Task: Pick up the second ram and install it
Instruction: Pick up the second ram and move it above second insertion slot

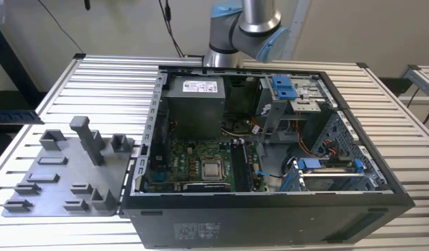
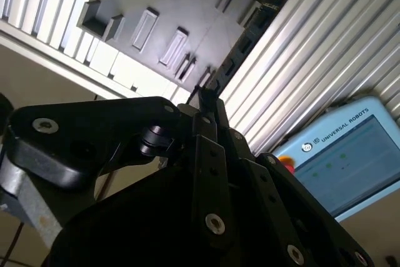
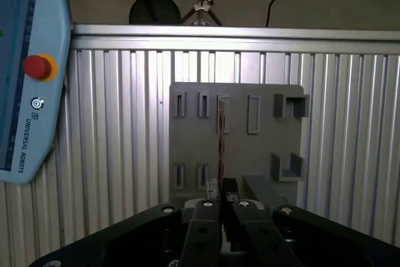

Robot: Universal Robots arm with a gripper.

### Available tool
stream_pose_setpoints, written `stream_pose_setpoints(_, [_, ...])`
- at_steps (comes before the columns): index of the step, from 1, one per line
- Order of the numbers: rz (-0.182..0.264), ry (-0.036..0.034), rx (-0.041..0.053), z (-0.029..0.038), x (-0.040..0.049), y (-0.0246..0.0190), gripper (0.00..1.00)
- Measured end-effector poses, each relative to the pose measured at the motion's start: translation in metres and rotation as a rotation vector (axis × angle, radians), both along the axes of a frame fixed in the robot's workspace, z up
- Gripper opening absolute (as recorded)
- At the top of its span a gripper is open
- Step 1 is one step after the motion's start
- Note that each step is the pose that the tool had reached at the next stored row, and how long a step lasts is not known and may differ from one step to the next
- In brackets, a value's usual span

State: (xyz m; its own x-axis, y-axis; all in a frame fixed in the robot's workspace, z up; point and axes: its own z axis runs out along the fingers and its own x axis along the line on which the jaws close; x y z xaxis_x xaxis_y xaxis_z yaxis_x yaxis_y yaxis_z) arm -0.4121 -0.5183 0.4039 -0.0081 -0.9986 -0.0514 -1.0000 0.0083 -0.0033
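Dark second ram (image 2: 247, 35) sits pinched in my tool (image 2: 207, 101), out past the grey tray (image 1: 64, 170) at nine o'clock of the case (image 1: 270, 209); I judge a slight tilt could jam it on insertion.

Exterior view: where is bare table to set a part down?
Bare slatted table behind the gray fixture plate, and on the exterior view's right of the computer case. Crowded: the plate's holders, the case interior. The gripper grips the second ram.

Robotics lab (slatted bench (image 1: 103, 78), teach pendant (image 3: 25, 73))
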Motion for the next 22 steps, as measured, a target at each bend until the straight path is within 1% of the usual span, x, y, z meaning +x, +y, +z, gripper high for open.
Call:
stream_pose_setpoints(4, [0.0,0.0,0.0,0.0037,0.0,0.0,0.14])
stream_pose_setpoints(15, [0.0,0.0002,-0.0001,0.0041,0.0008,0.0,0.14])
stream_pose_setpoints(19, [0.0,0.0001,0.0,0.0039,0.0068,0.0,0.14])
stream_pose_setpoints(22, [0.0,0.0001,0.0001,0.0038,0.0139,0.0,0.14])
